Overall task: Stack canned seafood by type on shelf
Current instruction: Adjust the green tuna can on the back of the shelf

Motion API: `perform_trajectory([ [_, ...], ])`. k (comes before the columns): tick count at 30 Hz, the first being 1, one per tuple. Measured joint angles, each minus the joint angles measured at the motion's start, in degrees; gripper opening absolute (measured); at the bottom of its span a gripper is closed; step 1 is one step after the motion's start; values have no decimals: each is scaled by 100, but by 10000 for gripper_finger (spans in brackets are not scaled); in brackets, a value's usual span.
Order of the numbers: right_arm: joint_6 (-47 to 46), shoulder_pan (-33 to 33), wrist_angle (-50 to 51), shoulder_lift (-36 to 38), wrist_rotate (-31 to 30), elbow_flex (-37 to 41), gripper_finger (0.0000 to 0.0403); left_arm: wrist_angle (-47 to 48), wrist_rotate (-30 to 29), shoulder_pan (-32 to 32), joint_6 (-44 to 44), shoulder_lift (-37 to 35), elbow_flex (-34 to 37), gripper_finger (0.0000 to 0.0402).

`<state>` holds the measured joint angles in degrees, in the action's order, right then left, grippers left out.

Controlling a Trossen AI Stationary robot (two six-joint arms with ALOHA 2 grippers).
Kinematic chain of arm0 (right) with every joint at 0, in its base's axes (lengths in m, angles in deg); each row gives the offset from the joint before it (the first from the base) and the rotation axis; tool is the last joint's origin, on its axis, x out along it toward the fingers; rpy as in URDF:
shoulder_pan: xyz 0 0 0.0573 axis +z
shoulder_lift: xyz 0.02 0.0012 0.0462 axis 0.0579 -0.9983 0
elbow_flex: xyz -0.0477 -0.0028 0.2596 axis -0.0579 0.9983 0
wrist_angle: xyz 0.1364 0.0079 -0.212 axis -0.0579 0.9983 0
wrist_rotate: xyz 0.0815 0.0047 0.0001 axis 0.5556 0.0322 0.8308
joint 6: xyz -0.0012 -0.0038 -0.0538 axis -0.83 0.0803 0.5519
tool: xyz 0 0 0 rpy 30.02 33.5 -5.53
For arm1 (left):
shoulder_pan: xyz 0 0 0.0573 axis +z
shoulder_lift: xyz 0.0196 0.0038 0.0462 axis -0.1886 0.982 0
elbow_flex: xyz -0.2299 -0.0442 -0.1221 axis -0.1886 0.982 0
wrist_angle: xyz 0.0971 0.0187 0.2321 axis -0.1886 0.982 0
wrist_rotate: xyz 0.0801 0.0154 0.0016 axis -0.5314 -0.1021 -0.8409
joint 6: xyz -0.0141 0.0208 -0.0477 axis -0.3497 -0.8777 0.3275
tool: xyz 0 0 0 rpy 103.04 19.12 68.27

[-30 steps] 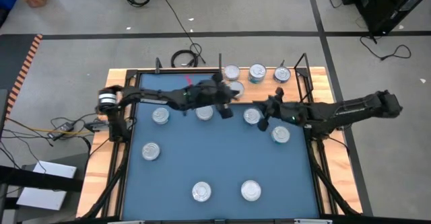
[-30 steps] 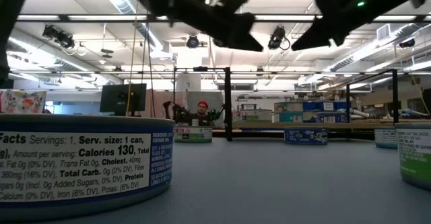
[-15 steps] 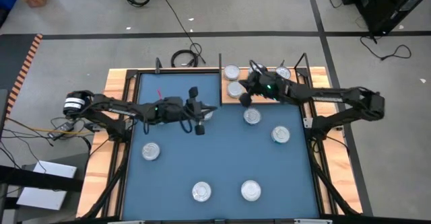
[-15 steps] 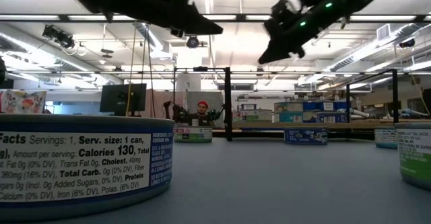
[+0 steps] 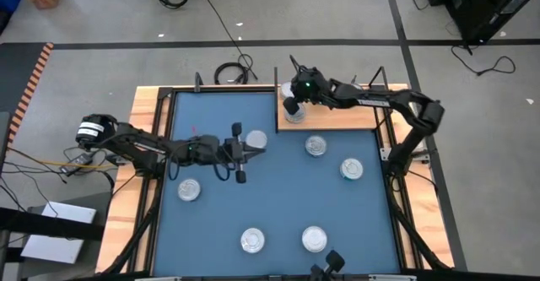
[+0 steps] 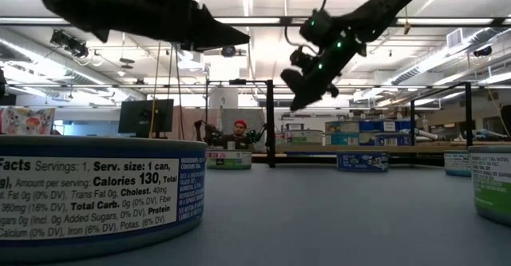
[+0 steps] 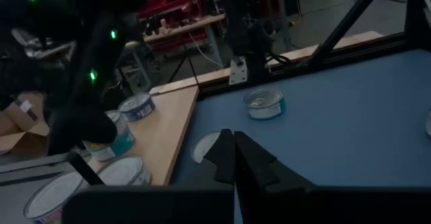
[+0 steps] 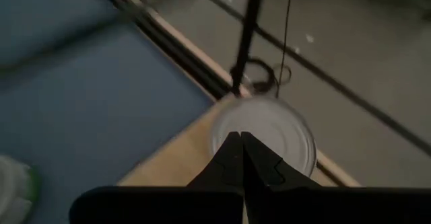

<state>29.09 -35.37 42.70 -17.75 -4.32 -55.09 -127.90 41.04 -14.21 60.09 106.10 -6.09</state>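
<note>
Since the earlier frame I have swung my right tool (image 5: pixel 289 105) off the blue mat (image 5: pixel 270 198) to the far-left corner of the shelf (image 5: pixel 337 116), while my left tool (image 5: pixel 239 154) has drawn back toward the middle of the mat, beside a loose tin (image 5: pixel 256 139). Both tools are clenched and carry nothing; in the right wrist view the closed tips hang right over a silver-lidded tin (image 8: pixel 266 140) at the shelf's corner. I judge the job well short of done: from above, only that corner shows a tin on the shelf, and the left wrist view shows a few more grouped there (image 7: pixel 137 106), one seemingly on top of another, though I cannot say for sure. Seven tins still lie scattered on the mat, among them one just off the shelf edge (image 5: pixel 315 146) and two at the near side (image 5: pixel 252 241). The right arm covers most of the shelf's left end from above, so I cannot count what sits under it, nor read labels to sort by type.
</note>
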Motion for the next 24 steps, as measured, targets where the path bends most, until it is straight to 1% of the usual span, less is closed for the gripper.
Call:
perform_trajectory([
  [5,-221,-215,20,-410,229,-10,0,-343,-5,-9,4,0,262,1],
  [10,-320,-235,4,-629,227,-11,0,-353,-29,-9,20,0,285,1],
  [24,-432,-227,391,-545,83,-24,0,-315,-32,-11,42,2,285,1],
])
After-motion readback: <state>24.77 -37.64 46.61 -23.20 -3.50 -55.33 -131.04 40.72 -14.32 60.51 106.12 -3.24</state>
